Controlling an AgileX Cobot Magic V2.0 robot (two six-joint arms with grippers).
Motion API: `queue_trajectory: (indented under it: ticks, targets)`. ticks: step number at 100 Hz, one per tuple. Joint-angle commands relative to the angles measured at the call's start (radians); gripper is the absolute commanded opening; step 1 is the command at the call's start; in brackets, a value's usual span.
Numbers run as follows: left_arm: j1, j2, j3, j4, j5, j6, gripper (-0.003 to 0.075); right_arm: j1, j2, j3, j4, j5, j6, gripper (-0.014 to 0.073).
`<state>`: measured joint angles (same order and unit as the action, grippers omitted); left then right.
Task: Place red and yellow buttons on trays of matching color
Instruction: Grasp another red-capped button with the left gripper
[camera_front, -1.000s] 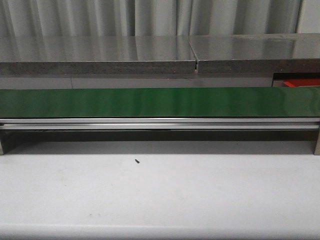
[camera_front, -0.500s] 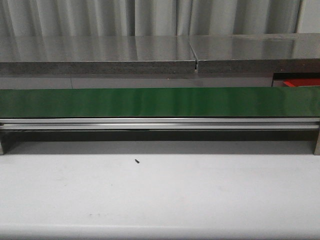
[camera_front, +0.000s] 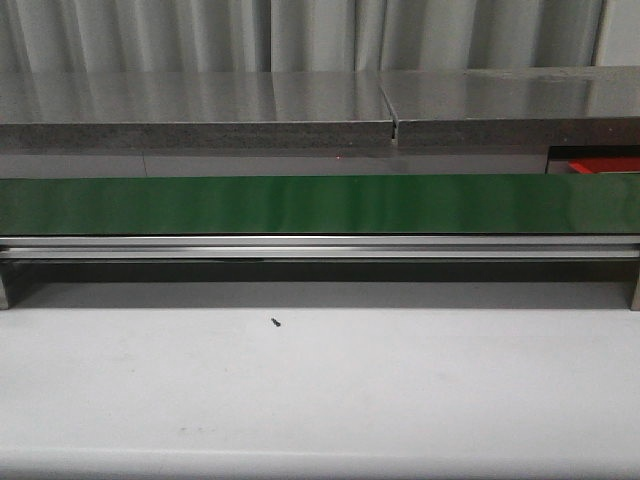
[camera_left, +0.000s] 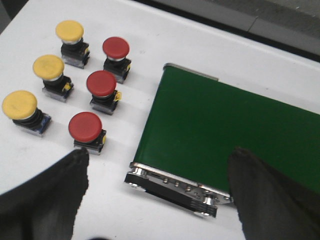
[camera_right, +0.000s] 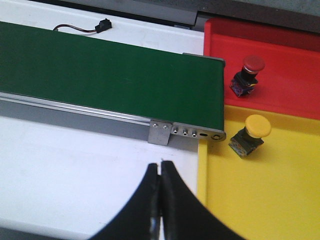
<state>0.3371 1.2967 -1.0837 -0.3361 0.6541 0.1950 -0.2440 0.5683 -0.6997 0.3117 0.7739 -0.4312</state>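
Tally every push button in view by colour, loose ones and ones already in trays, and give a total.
Red buttons: 4, three loose and one in the red tray.
Yellow buttons: 4, three loose and one in the yellow tray.
Total: 8 buttons.

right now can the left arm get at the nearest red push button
Probably yes. The left gripper is open above the white table, and the red push button nearest its fingers stands uncovered at the row's end, beside the green conveyor belt.
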Motion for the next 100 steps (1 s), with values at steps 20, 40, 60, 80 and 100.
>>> queue_trajectory:
  ticks: [20,40,60,80,100]
  targets:
    - [0.069,0.149,-0.05,-0.016,-0.055,-0.011,0.0537,0.004,0.0,-0.023,0.01,-0.057,-0.008,-0.0069]
    - [0.087,0.267,-0.058,-0.016,-0.108,-0.011,0.0537,0.004,0.0,-0.023,0.01,-0.057,-0.008,-0.0069]
    - [0.087,0.392,-0.118,-0.016,-0.106,-0.011,0.0537,0.004,0.0,-0.023,0.01,-0.057,-0.008,-0.0069]
    - [0.087,0.491,-0.209,-0.016,-0.071,-0.011,0.0537,0.004,0.0,-0.023,0.01,-0.057,-0.008,-0.0069]
    - [0.087,0.558,-0.276,-0.019,-0.059,-0.011,0.0537,0.004,0.0,-0.023,0.01,-0.057,-0.008,-0.0069]
